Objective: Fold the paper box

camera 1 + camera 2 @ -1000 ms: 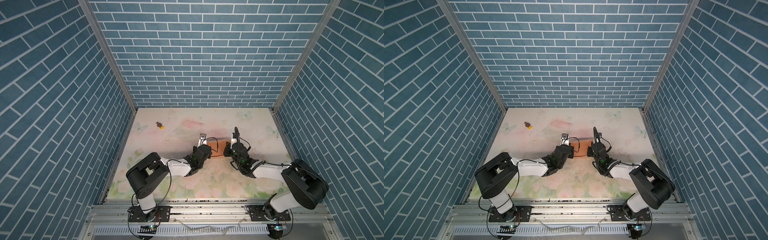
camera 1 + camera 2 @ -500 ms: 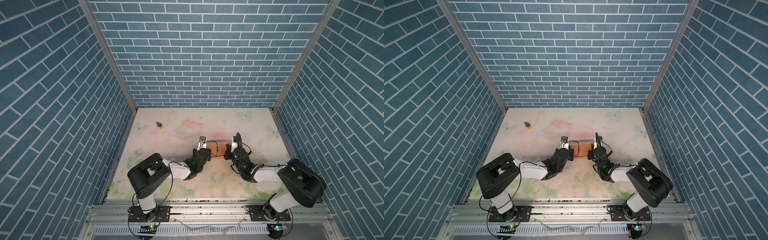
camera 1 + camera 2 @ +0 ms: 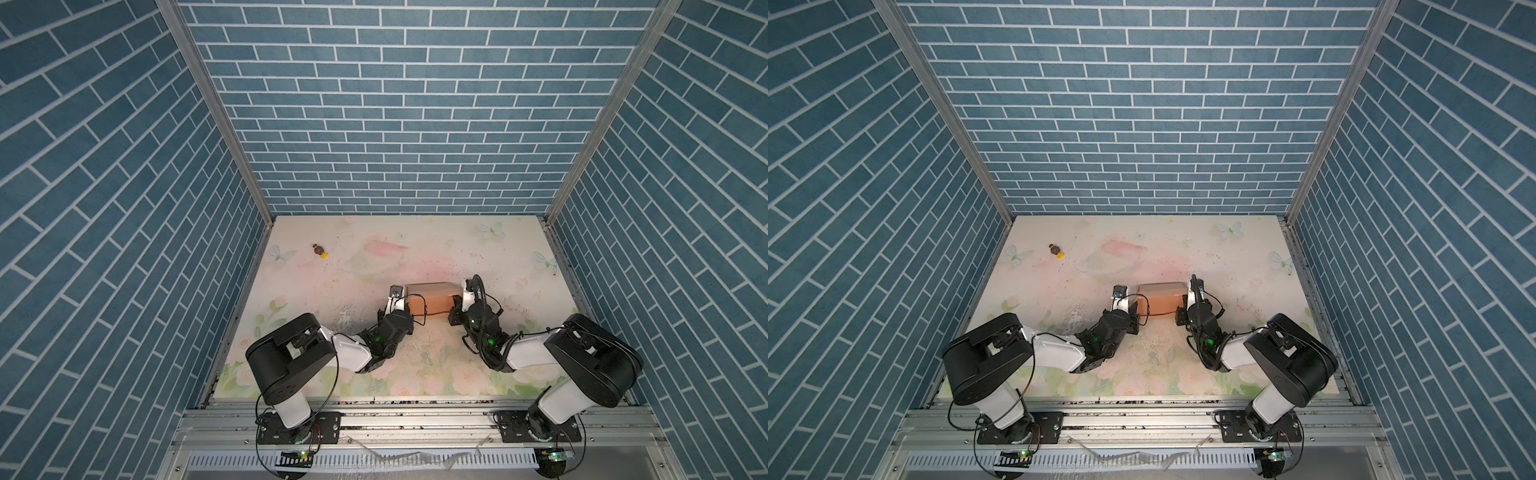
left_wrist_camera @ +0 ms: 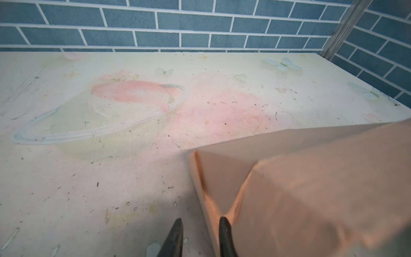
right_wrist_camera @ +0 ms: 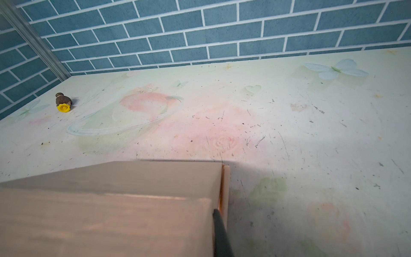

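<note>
Left fingers [image 4: 224, 235] newly parted, arms [image 3: 353, 357] flanking paper box [image 3: 428, 297]

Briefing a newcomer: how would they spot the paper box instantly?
On the floral table, find the left gripper and right gripper mid-table. The paper box sits between them: plain peach-orange, far bigger than the tiny brown-and-yellow object.

We note a pale floral-print counter [image 3: 374, 257], scuffed and flecked with dark marks. Two things lie on it: a peach-orange paper box [image 3: 430, 297] near the centre, and a small brown-and-yellow object [image 3: 320, 250] far left, well apart from it.
</note>
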Robot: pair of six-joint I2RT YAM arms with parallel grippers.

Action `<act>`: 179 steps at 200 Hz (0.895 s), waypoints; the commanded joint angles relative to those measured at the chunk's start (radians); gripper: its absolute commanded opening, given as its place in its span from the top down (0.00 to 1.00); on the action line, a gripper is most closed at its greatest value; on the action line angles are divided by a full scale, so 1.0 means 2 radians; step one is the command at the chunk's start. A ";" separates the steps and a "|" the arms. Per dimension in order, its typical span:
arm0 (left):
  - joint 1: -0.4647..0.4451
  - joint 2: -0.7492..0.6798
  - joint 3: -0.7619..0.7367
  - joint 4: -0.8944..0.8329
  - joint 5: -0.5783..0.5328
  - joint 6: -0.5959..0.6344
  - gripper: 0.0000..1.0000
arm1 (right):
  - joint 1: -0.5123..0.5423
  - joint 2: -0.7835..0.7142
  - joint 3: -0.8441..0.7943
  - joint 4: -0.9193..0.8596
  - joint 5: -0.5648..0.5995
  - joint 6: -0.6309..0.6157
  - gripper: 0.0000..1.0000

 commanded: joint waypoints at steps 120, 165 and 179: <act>0.043 -0.078 0.015 -0.113 0.039 -0.032 0.52 | 0.003 0.063 -0.018 -0.009 -0.040 -0.020 1.00; 0.060 -0.066 0.123 -0.239 0.080 -0.005 0.50 | 0.002 0.081 -0.019 0.000 -0.057 -0.026 1.00; 0.063 -0.054 0.145 -0.250 0.093 -0.003 0.49 | 0.002 0.084 -0.024 0.008 -0.061 -0.025 1.00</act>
